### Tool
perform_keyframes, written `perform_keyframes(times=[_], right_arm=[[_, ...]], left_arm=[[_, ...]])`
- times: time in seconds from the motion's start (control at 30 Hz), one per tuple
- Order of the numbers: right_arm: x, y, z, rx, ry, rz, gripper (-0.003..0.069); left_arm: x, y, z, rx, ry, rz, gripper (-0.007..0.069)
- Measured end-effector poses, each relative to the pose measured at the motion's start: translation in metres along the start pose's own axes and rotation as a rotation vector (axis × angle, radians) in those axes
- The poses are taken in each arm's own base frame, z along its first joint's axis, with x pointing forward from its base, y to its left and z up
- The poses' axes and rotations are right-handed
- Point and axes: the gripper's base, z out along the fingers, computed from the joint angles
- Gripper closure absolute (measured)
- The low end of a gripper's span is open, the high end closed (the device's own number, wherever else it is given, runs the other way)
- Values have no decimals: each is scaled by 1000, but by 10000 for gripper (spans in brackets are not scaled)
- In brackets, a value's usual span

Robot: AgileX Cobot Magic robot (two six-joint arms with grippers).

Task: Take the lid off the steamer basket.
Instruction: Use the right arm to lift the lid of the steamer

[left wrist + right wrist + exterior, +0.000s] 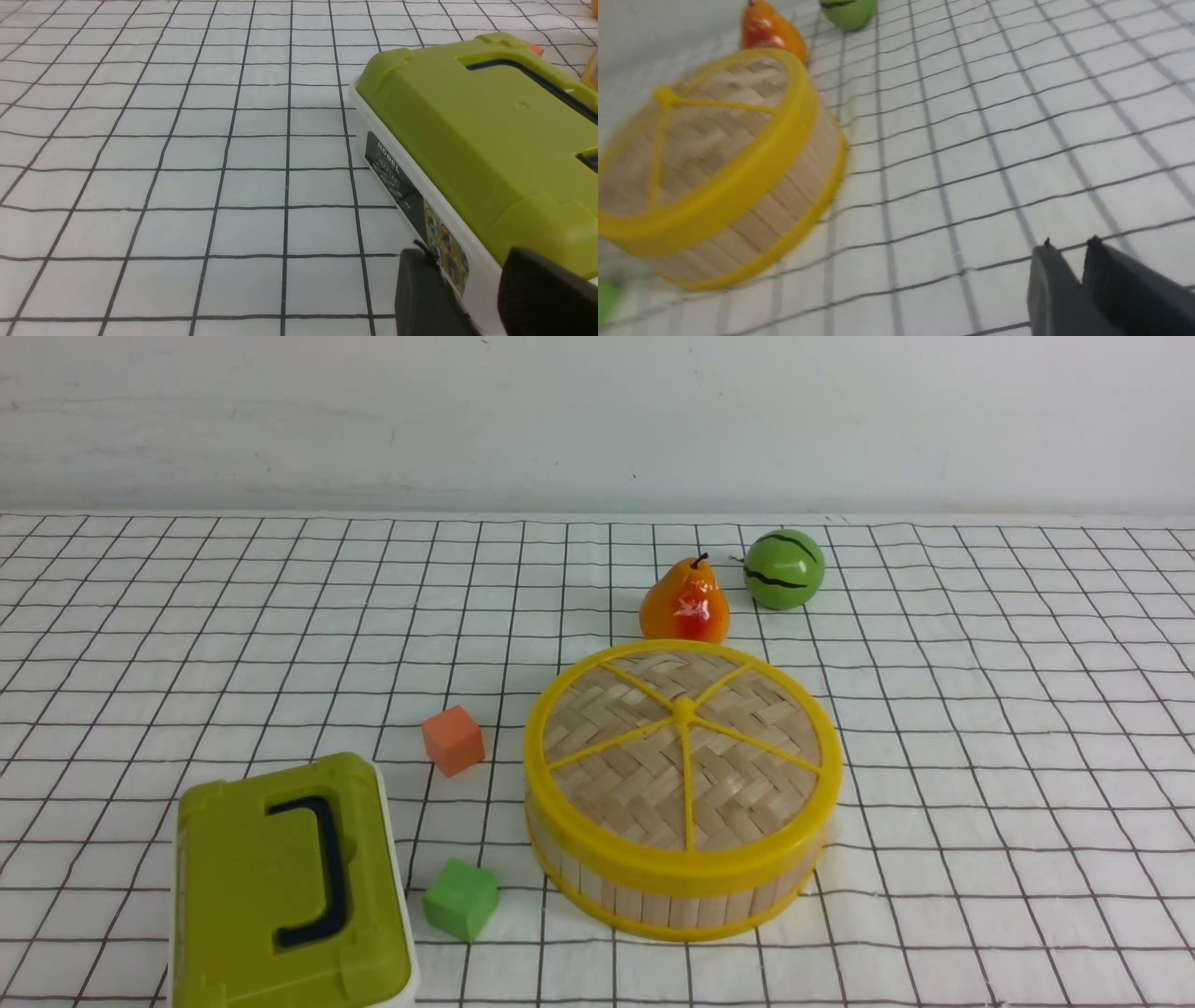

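Note:
The lid [681,747], a woven bamboo disc with a yellow rim, spokes and central knob, sits shut on the steamer basket [653,901] at the middle of the table. Neither gripper shows in the front view. In the right wrist view the lid [705,135] and basket wall [784,205] lie well off to one side of my right gripper [1070,242], whose fingers stand close together over bare cloth, holding nothing. My left gripper [467,254] is slightly open and empty, right beside the white side of the olive-green box [467,130].
The olive-green box [280,887] with a dark handle stands at the front left. An orange cube [453,739] and a green cube [460,898] lie between it and the basket. A pear [684,602] and a small watermelon [784,569] sit behind the basket. Checked cloth covers the table.

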Motion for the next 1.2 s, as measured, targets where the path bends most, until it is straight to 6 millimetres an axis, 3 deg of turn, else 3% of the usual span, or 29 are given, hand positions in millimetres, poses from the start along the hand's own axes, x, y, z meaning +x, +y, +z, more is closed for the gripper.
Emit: perform_keyframes(times=[0.07,0.2,0.6,0.67,0.7,0.73,0.77,0.8,0.87,0.9,0.93,1.07,1.2], right_arm=[[2,7,0,-86,23,267,550],[-1,16,-1,-188,20,523,545],[-11,18,-3,-202,-76,288,536],[-24,29,-10,-231,-106,157,539],[-40,41,-17,-247,-126,56,552],[-39,41,-16,-244,-118,49,554],[-59,56,-23,-253,-105,-77,591],[-62,58,-21,-248,-91,-88,596],[-84,75,-24,-250,-42,-213,645],[-107,90,-18,-240,68,-318,676],[-110,93,-20,-244,68,-333,677],[-159,122,3,-234,396,-509,681],[-185,139,35,-253,620,-613,679]], left_arm=[[0,0,0,0,0,0,385],[0,0,0,0,0,0,385],[0,0,0,0,0,0,385],[0,0,0,0,0,0,385],[0,0,0,0,0,0,385],[0,0,0,0,0,0,385],[0,0,0,0,0,0,385],[0,0,0,0,0,0,385],[0,0,0,0,0,0,385],[0,0,0,0,0,0,385],[0,0,0,0,0,0,385],[0,0,0,0,0,0,385],[0,0,0,0,0,0,385]])
